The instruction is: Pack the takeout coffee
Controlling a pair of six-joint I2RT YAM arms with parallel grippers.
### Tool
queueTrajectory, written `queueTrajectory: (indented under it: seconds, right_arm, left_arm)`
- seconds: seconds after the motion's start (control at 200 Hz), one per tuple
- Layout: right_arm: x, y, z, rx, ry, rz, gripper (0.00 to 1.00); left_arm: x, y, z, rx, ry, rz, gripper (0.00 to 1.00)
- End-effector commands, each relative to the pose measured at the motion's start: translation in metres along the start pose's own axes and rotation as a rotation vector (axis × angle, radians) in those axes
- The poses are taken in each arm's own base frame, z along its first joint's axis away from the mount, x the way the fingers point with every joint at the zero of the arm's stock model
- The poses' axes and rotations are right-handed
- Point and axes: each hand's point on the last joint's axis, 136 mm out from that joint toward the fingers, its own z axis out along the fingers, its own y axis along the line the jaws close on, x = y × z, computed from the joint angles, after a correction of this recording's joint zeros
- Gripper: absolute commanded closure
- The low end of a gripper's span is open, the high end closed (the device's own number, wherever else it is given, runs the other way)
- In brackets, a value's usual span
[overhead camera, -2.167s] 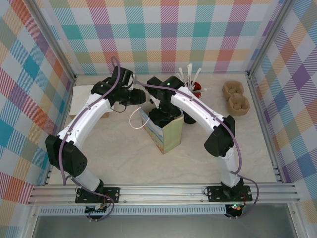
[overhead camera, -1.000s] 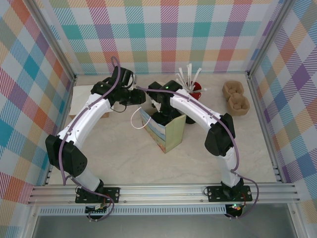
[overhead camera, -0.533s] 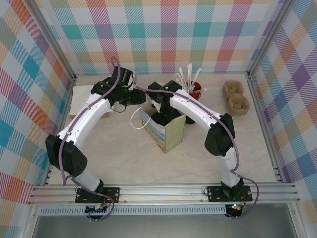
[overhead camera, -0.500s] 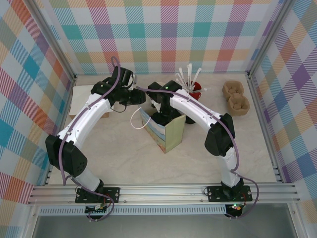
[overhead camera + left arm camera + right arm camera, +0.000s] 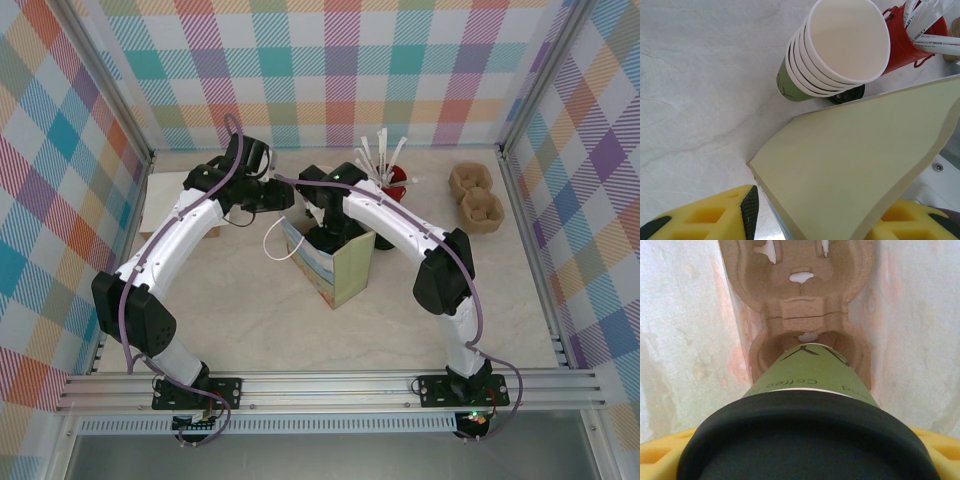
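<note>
The takeout coffee [image 5: 810,372], a green cup with a black lid [image 5: 805,440], stands with its base in a well of a brown pulp tray [image 5: 800,285] at the bottom of the paper bag [image 5: 345,275]. My right gripper [image 5: 805,455] reaches down into the bag [image 5: 332,232], shut on the cup just under the lid. My left gripper [image 5: 283,197] sits at the bag's upper left rim. In the left wrist view its fingers [image 5: 750,205] straddle the bag's cream wall [image 5: 855,160], open, with a gap at the left pad.
A stack of green paper cups [image 5: 840,50] and a red cup of white sticks [image 5: 392,172] stand just behind the bag. A brown pulp tray with two wells lies at the back right. A pale box [image 5: 165,190] sits at the back left.
Early on, the right arm shifted slightly left and lower into the bag. Over the last second nothing has moved.
</note>
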Motion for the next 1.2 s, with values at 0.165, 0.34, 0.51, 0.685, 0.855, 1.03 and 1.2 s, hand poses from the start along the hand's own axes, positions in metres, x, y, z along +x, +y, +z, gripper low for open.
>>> queueTrajectory:
  seconds: [0.165, 0.34, 0.51, 0.685, 0.855, 1.03, 1.2]
  right_arm:
    - [-0.0036, 0.0001, 0.0048, -0.017, -0.011, -0.005, 0.17]
    - [-0.0061, 0.0019, 0.0045, -0.029, -0.039, -0.015, 0.17]
    - [-0.0069, 0.0019, 0.0014, -0.029, -0.057, -0.021, 0.17]
    - [-0.0075, 0.0007, 0.0018, -0.026, -0.058, -0.023, 0.17]
    - [-0.0068, 0.0011, 0.0054, -0.026, -0.048, -0.024, 0.17]
    - [-0.0079, 0.001, 0.0046, -0.026, -0.055, -0.025, 0.17]
    - [-0.0086, 0.0011, 0.0041, -0.027, -0.062, -0.028, 0.17]
  left_arm:
    - [-0.0007, -0.0028, -0.0113, 0.002, -0.026, 0.0, 0.52]
    - [-0.0004, 0.0002, -0.0089, -0.013, -0.024, -0.003, 0.52]
    - [-0.001, 0.0016, -0.0068, -0.019, -0.022, -0.007, 0.52]
    - [-0.0014, 0.0005, -0.0065, -0.014, -0.022, -0.007, 0.52]
    - [-0.0011, 0.0007, -0.007, -0.015, -0.021, -0.007, 0.52]
    - [-0.0009, 0.0012, -0.0058, -0.017, -0.019, -0.008, 0.52]
    - [-0.0008, 0.002, -0.0049, -0.021, -0.018, -0.008, 0.52]
